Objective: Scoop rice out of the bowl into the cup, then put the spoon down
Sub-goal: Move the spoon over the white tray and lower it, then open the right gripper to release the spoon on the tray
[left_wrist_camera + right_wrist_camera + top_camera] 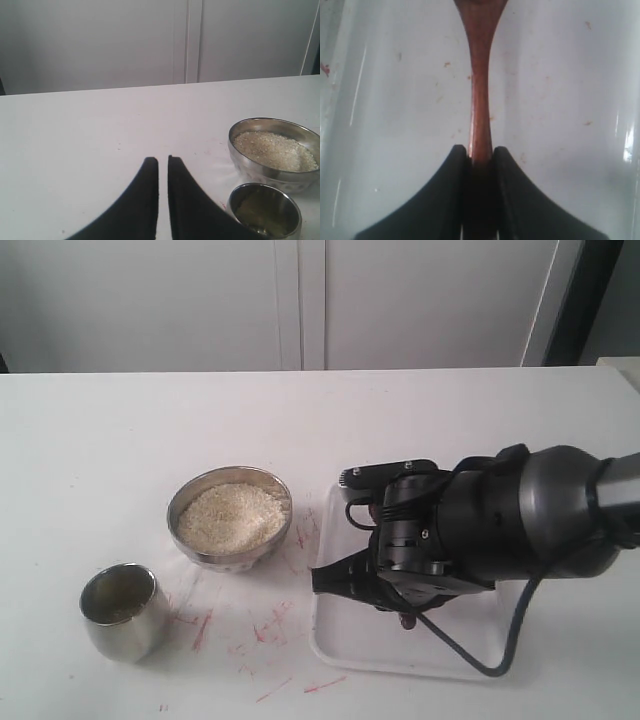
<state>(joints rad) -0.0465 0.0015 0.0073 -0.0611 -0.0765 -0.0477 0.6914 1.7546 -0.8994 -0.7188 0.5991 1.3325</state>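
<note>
Currently gripped: the spoon (480, 90), its thin handle pinched between the fingers of the right gripper (481, 150), over the white tray (335, 645); we cannot tell whether it rests on the tray or hangs just clear.
Feel: we judge it light, stiff wood, smooth and slim enough to twist or slide in a loose pinch.
Hold point: the handle, well back from the oval head, so the head is free to dig; we would want a firm pinch so a loaded head does not roll.
Load: the rice (232, 512), loose dry grains heaped in the bowl (222, 558), likely to spill from a tilted spoon.
Vessels: bowl and cup (125, 635) stand near each other but apart on the table (150, 420), left of the tray; shiny steel, and we expect either to skid if nudged.
Other tool: the left gripper (160, 162), fingers nearly together on nothing, held up away from the cup.
</note>
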